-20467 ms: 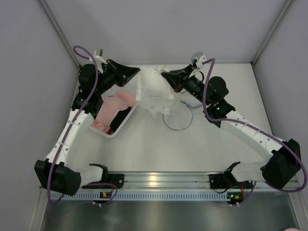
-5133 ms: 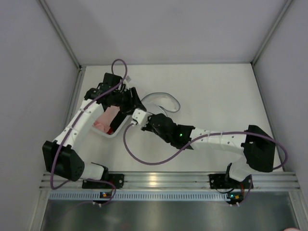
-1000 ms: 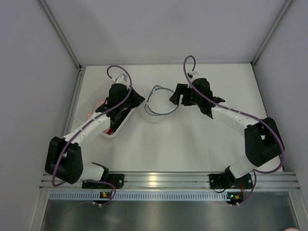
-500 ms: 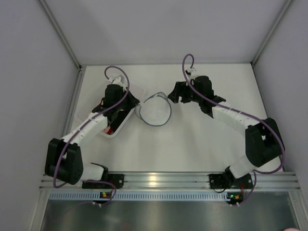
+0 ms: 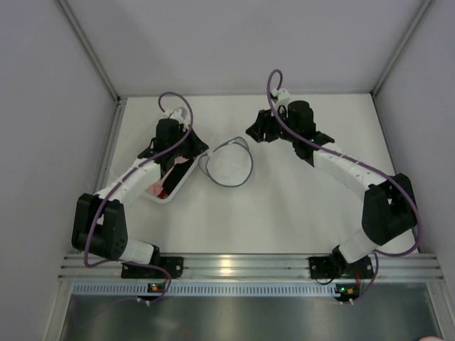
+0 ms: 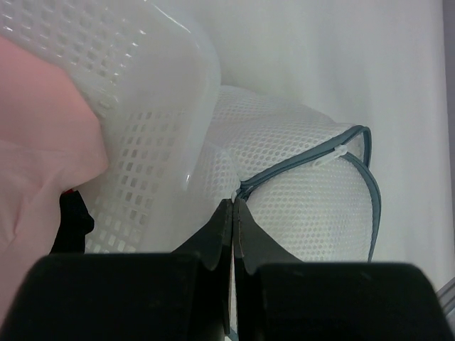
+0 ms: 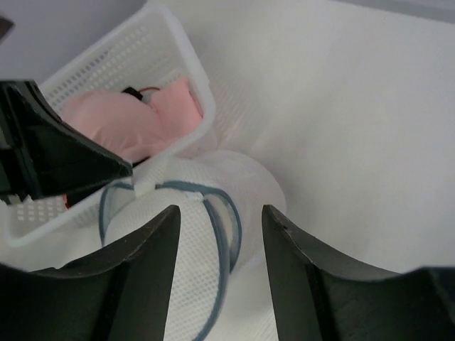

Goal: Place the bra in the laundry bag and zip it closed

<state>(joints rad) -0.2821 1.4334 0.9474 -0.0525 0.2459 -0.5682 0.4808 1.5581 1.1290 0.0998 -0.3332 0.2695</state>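
Laundry bag (image 6: 306, 192) rim pinched by left claw (image 6: 233, 206), right claw (image 7: 220, 213) parted

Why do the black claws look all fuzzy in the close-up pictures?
Left wrist view: the left gripper sits right by the lens, so it goes soft, while the laundry bag mesh behind it is sharp. Right wrist view: the right gripper blurs the same way. Top external view: even light, soft shadows, one bright glare spot on the metal rail.
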